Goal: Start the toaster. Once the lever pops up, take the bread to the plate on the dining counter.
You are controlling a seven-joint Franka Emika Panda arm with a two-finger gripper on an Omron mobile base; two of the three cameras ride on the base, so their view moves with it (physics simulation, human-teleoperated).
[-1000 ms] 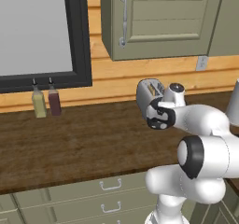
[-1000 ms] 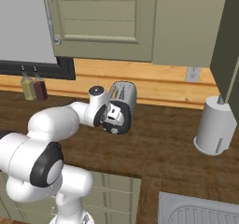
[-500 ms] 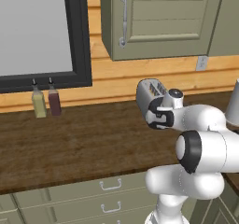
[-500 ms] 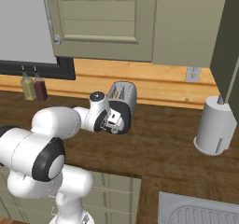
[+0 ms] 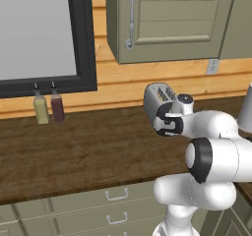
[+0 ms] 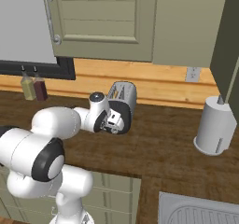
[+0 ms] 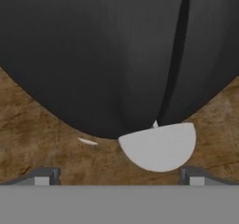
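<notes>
The toaster (image 5: 156,94) stands on the wood-grain bench (image 5: 88,151) near its back edge, under the green wall cupboard (image 6: 102,17), with its black end panel (image 6: 122,115) turned toward the robot. The gripper (image 6: 113,121) is pressed up against that panel, fingers (image 7: 44,176) spread wide with nothing between them. In the hand view the dark panel looms close, a long slot (image 7: 175,59) running down it and a pale half-round lever knob (image 7: 161,146) at its foot, between the fingertips. Two small bottles (image 5: 48,107) sit at the back edge below the black-framed window (image 5: 81,38). A white paper towel roll (image 6: 215,127) stands well apart toward the bench's right end, just behind a sink (image 6: 200,213)
</notes>
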